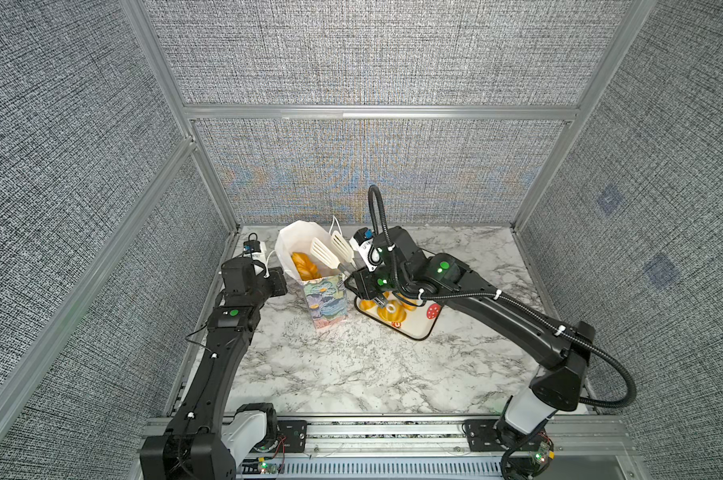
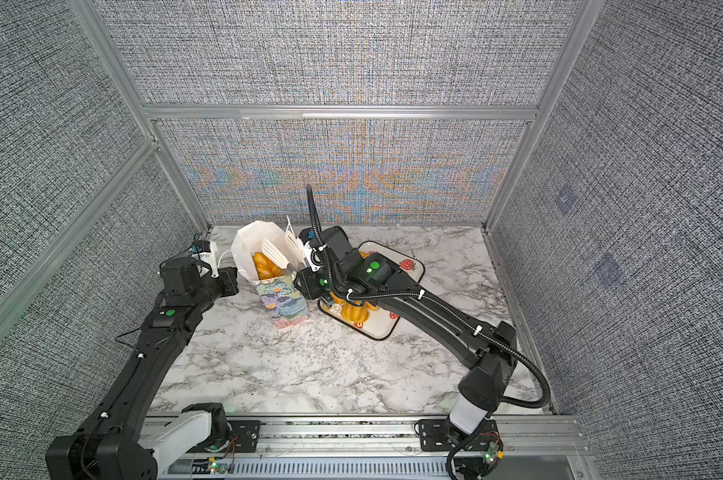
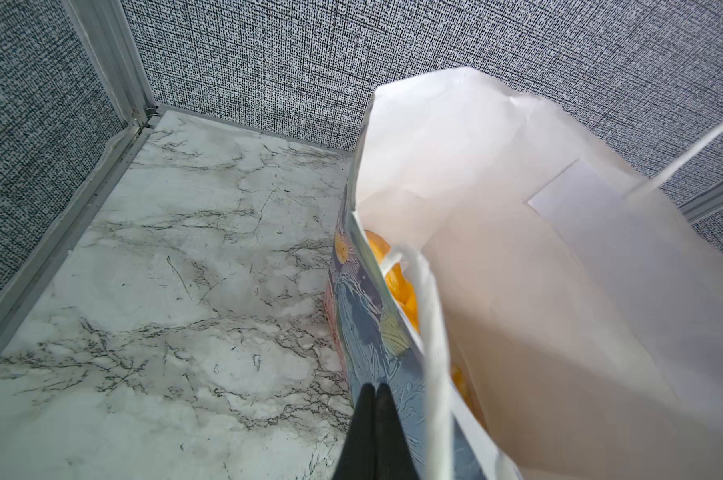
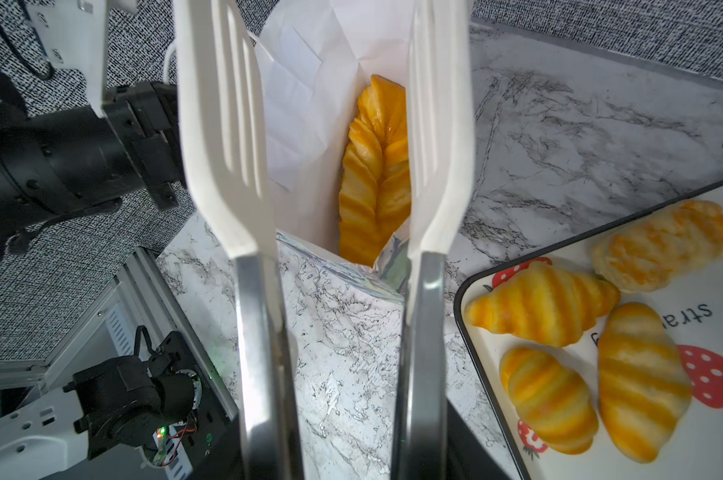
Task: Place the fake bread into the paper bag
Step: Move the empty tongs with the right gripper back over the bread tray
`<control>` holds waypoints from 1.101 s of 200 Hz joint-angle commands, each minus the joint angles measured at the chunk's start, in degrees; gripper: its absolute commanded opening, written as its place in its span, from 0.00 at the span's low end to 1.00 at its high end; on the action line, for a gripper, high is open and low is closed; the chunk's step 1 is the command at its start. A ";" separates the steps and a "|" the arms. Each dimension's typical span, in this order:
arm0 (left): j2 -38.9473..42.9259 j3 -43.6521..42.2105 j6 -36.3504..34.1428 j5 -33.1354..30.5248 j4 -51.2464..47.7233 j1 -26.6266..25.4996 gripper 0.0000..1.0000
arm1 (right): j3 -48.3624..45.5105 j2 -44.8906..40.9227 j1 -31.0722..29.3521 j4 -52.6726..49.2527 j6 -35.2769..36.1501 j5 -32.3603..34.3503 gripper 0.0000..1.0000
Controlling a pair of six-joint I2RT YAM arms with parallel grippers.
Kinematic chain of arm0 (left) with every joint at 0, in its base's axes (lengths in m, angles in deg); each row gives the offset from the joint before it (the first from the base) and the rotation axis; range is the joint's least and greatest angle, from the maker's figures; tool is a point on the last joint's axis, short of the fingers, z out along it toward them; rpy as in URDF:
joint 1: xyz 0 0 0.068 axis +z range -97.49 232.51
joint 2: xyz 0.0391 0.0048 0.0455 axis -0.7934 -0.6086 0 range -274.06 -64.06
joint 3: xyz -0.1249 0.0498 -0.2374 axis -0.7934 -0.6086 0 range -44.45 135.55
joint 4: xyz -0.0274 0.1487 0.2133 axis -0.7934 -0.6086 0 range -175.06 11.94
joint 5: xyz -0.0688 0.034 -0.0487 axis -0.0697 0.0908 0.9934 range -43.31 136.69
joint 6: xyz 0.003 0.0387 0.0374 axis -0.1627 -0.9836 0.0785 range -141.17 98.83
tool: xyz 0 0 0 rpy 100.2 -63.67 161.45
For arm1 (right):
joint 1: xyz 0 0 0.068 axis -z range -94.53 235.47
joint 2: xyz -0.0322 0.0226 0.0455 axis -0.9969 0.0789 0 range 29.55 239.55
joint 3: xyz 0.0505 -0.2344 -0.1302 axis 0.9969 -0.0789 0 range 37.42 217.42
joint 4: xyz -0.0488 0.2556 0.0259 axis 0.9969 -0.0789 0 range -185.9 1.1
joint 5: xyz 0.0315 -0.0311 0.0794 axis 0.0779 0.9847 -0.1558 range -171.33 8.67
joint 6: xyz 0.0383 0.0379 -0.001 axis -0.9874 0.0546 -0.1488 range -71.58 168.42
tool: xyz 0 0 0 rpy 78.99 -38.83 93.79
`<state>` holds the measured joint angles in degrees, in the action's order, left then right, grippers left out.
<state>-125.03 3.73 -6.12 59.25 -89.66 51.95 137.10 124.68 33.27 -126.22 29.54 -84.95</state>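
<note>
The fake bread [image 4: 374, 166] is standing nearly on end inside the paper bag [image 1: 325, 299], the right gripper [image 1: 353, 266] with jaws clamping spread tongs [image 1: 324, 251] above the bag, the left gripper [image 3: 375, 392] with jaws pressing together alongside.

Left gripper [image 3: 374, 390] closed, fingertips [image 3: 364, 419] pressed together.
</note>
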 commanded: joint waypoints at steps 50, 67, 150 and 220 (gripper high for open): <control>-0.09 0.05 -0.18 0.37 1.22 0.18 0.00 | 0.66 -5.37 0.58 -0.02 1.42 5.13 0.50; -0.06 0.07 -0.19 0.37 1.22 0.13 0.00 | 0.36 -6.44 1.02 -0.38 1.63 5.96 0.50; -0.07 -0.02 -0.20 0.10 1.23 0.16 0.00 | -6.12 -17.03 6.99 -1.14 0.95 8.09 0.50; -0.55 0.06 -0.15 0.11 1.30 0.17 0.00 | -14.00 -22.33 17.83 -3.85 -2.36 6.10 0.50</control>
<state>-125.45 3.73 -6.12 59.25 -89.63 51.99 125.14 103.16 48.53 -129.70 29.39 -77.43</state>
